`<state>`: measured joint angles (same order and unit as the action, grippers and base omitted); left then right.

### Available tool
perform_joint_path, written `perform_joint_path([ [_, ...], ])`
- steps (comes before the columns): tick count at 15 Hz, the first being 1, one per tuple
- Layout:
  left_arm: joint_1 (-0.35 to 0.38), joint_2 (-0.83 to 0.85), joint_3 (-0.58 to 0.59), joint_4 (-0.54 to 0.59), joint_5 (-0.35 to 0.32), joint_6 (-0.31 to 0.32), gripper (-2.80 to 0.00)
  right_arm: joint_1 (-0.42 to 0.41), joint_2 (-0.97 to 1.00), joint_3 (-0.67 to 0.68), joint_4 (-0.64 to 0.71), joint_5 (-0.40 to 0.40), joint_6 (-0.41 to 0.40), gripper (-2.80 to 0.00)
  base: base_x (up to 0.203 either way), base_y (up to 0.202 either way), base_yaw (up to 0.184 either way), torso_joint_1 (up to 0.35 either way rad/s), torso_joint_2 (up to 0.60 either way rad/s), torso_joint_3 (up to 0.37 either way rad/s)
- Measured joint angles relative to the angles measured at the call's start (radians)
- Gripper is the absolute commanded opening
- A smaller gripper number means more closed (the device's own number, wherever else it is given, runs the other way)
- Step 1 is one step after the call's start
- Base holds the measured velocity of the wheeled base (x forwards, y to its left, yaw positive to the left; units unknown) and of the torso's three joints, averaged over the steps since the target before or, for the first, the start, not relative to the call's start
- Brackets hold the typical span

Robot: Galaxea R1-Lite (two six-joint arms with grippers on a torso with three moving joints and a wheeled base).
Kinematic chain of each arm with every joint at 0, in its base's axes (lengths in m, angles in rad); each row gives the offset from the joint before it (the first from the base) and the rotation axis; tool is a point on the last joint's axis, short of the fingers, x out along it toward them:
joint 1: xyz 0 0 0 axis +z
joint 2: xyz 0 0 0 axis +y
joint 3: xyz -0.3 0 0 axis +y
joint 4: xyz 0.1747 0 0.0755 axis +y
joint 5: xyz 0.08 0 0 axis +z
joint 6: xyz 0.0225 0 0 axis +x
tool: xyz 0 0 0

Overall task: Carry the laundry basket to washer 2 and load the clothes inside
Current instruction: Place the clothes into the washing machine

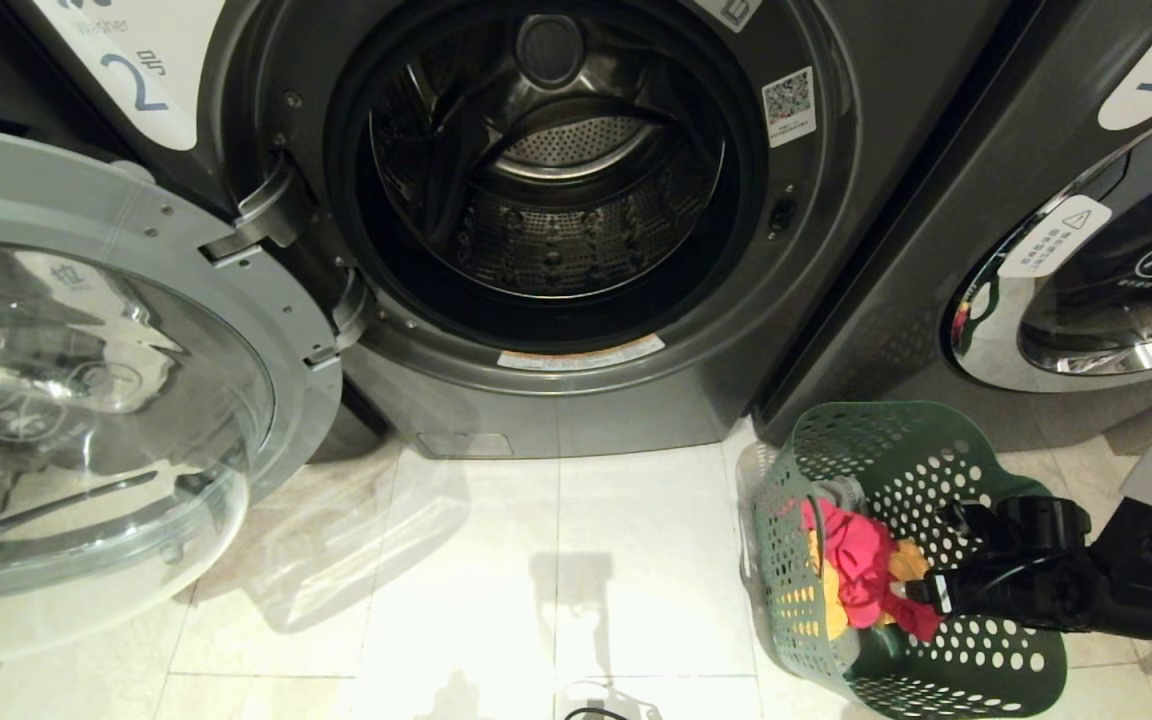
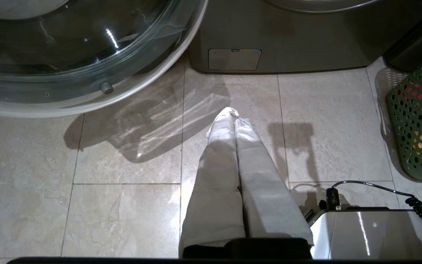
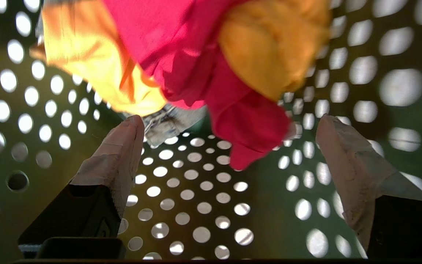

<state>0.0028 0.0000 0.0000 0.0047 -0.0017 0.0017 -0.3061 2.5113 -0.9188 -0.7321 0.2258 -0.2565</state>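
Note:
Washer 2 [image 1: 546,170] stands straight ahead with its drum bare and its round glass door [image 1: 86,400] swung out to the left. The dark green laundry basket [image 1: 896,470] sits on the floor at the lower right, holding red clothes [image 1: 856,560] and yellow ones. My right gripper [image 1: 921,590] reaches down inside it. In the right wrist view that gripper [image 3: 230,119] is open, its taped fingers [image 3: 119,154] wide apart below a red garment [image 3: 196,55], yellow cloth [image 3: 86,55] and a scrap of denim [image 3: 167,123]; nothing is gripped. My left gripper [image 2: 234,113] is shut over the tiles.
Washer 1 [image 1: 1086,250] stands to the right, door closed, right behind the basket [image 2: 419,121]. The open door [image 2: 68,55] overhangs the tiles on the left. My white base [image 2: 372,234] with a coiled cable sits beside the left gripper. Pale floor tiles [image 1: 476,580] lie before washer 2.

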Motion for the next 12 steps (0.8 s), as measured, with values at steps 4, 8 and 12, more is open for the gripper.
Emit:
perform_joint_path([
  [4, 0.0, 0.0, 0.0, 0.0, 0.0, 0.0, -2.8, 0.014, 0.098, -0.018, -0.001, 0.07, -0.053, 0.0, 0.0, 0.0, 0.0, 0.0, 0.0, 0.0],
  [8, 0.0, 0.0, 0.0, 0.0, 0.0, 0.0, -2.8, 0.029, 0.183, -0.071, -0.007, 0.051, -0.067, 0.0, 0.0, 0.0, 0.0, 0.0, 0.0, 0.0],
  [12, 0.0, 0.0, 0.0, 0.0, 0.0, 0.0, -2.8, 0.034, 0.259, -0.163, -0.078, -0.076, -0.058, 0.0, 0.0, 0.0, 0.0, 0.0, 0.0, 0.0],
])
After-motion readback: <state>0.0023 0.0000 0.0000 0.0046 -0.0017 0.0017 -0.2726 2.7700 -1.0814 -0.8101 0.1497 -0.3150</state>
